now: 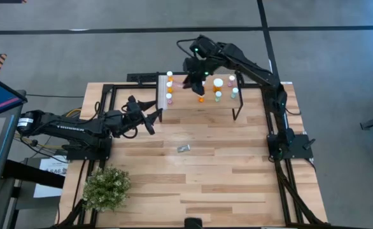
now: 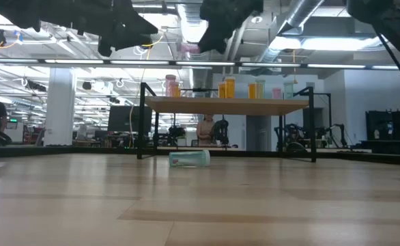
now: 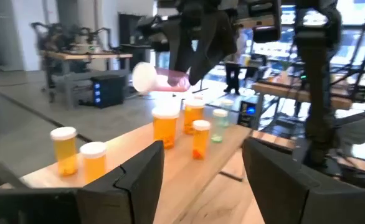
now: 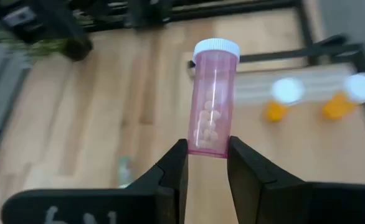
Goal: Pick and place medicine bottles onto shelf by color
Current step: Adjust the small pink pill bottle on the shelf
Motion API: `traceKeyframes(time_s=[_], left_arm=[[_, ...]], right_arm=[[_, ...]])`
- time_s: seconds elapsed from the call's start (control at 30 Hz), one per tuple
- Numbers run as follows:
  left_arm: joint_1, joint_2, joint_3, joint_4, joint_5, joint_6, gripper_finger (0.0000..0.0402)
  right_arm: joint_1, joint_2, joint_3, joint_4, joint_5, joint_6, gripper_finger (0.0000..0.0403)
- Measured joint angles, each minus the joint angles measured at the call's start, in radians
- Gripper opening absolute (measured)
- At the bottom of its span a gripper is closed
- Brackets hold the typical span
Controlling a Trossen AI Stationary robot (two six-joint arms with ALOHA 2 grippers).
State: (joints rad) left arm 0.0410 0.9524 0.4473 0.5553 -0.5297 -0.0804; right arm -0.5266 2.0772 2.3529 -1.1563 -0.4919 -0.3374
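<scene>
The shelf (image 1: pixel 199 107) stands at the table's far side, with orange (image 3: pixel 165 127), pink (image 2: pixel 170 85) and pale green (image 3: pixel 219 124) medicine bottles upright on its plank top. My right gripper (image 1: pixel 193 81) hangs above the shelf's left half, shut on a pink white-capped bottle (image 4: pixel 213 99). My left gripper (image 1: pixel 156 119) stays open and level near the shelf's left end, with nothing between its fingers (image 3: pixel 139 171). My right gripper pinches the pink bottle's bottom end (image 4: pixel 208 148) between its two fingers, one on each side of the round body. The fingers slant down from the far right. The bottle sticks out beyond the fingertips, cap (image 4: pixel 217 47) away from them, lifted clear above the shelf.
A small pale greenish thing (image 2: pixel 190 158) lies on the table in front of the shelf. A potted plant (image 1: pixel 107 187) stands at the near left corner. The wooden tabletop (image 1: pixel 237 184) stretches mostly bare in front of the shelf.
</scene>
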Motion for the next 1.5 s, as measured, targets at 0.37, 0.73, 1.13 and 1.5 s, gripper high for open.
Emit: traceKeyframes(time_s=[0.37,0.73,1.13,1.5], left_arm=[[0.0,0.0,0.0,0.042,0.114,-0.034,0.0253],[0.0,0.052,0.035,0.04,0.217,-0.087,0.0271],[0.006,0.372,0.287,-0.001,0.389,-0.097,0.0271],[0.036,0.54,0.435,-0.081,0.369,-0.145,0.0271]], right_arm=[[0.061,-0.145,-0.294,0.019,-0.07,-0.01,0.0103],[0.088,-0.59,-0.973,0.528,-0.072,0.12,0.0103],[0.162,-0.783,-1.253,0.774,-0.053,0.185,0.0103],[0.233,-0.78,-1.256,0.77,0.002,0.194,0.0103]])
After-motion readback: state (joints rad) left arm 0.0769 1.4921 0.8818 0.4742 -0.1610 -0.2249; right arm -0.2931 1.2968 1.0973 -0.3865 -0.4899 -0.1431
